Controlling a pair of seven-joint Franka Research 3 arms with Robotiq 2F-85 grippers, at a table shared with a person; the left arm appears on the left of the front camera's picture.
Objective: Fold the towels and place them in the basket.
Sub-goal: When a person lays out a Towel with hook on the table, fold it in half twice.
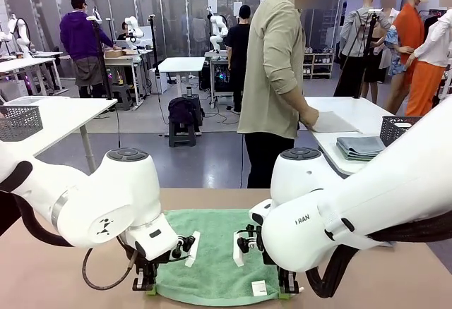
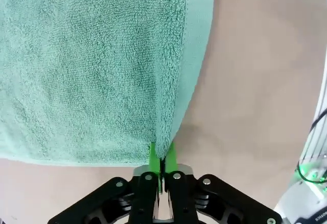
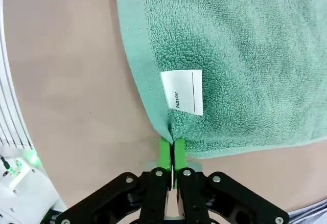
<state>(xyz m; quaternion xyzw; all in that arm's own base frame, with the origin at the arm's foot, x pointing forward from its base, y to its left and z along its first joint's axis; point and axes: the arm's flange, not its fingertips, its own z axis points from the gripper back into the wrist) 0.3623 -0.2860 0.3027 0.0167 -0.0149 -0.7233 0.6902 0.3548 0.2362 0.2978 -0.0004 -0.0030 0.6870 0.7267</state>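
Note:
The mint green towel (image 1: 212, 252) lies spread flat on the tan table, with a white label (image 1: 260, 289) near its front right corner. My left gripper (image 1: 145, 284) is shut on the towel's front left corner; in the left wrist view its green pads (image 2: 153, 155) pinch the towel (image 2: 92, 65) at the hem. My right gripper (image 1: 286, 291) is shut on the front right corner; the right wrist view shows its pads (image 3: 166, 150) clamping the towel (image 3: 245, 45) just below the label (image 3: 183, 92). A dark mesh basket (image 1: 397, 129) and a folded blue-grey towel (image 1: 359, 147) sit on the neighbouring white table at right.
A person in a beige shirt (image 1: 277, 62) stands beyond the table, hands on the white table (image 1: 346, 118) at right. Bare tan tabletop (image 1: 42, 267) lies either side of the towel. Another mesh basket (image 1: 18, 122) sits on a white table at far left.

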